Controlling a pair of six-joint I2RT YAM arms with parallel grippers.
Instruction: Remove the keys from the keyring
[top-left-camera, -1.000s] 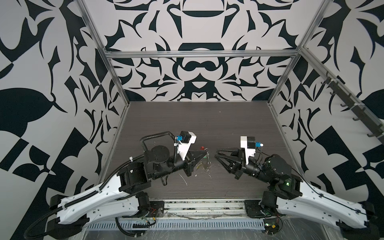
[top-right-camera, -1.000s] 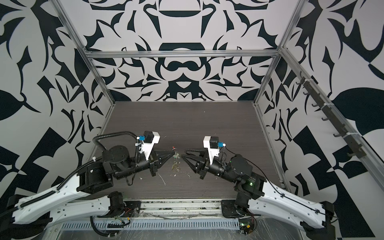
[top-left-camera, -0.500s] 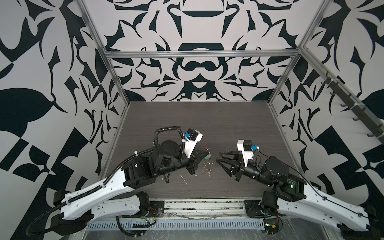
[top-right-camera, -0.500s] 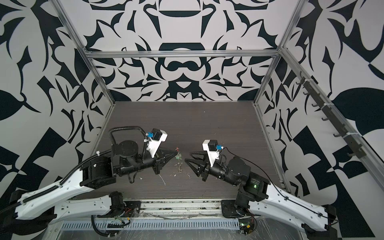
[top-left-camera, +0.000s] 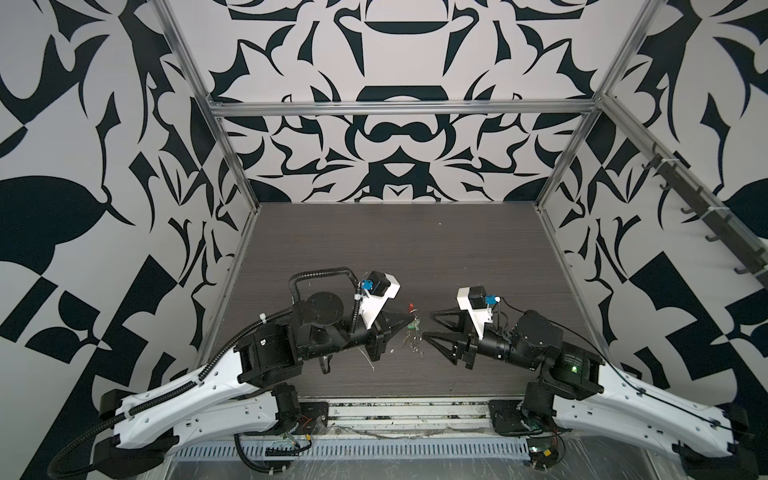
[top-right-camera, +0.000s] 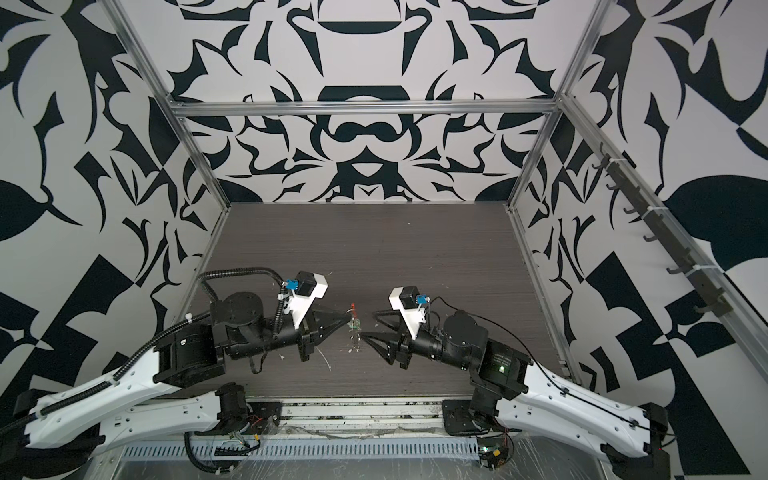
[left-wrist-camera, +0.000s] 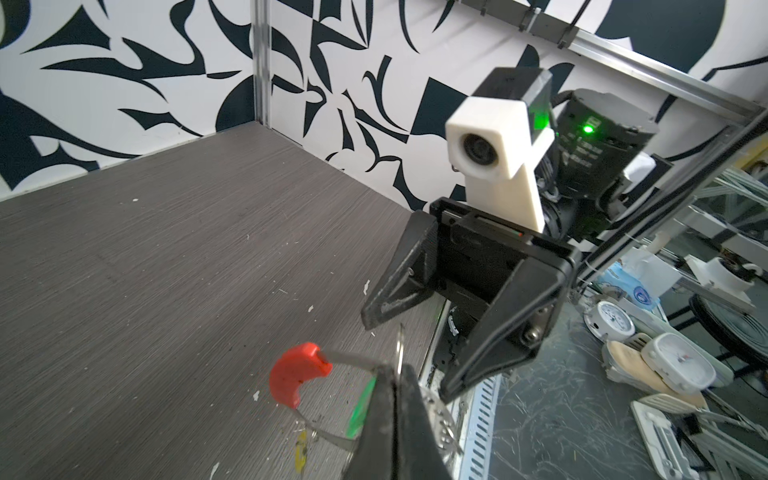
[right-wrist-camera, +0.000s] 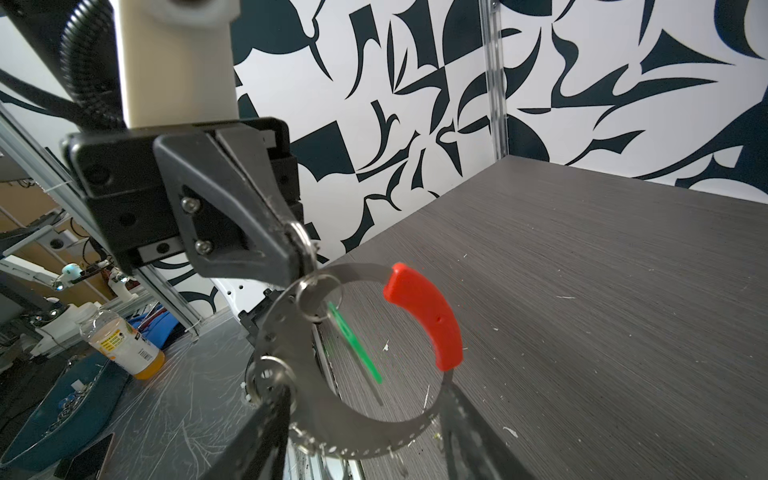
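The left gripper (right-wrist-camera: 293, 249), jaws pressed together on a split ring (right-wrist-camera: 302, 243), should hold steady, I'd say, so the keyring (right-wrist-camera: 282, 330) hangs quiet above the table (right-wrist-camera: 582, 270) with the green tag (right-wrist-camera: 353, 345) dangling inside. The right gripper (right-wrist-camera: 368, 388) has its fingers spread either side of the hoop's lower arc. It wants to close squarely on the band, I reckon. Both arms reach in low, forearms near level, grippers almost tip to tip at the front middle.

Top views high, looking down on table (top-left-camera: 395, 249); wrist views close, facing each other, sharing keyring (left-wrist-camera: 297, 374).
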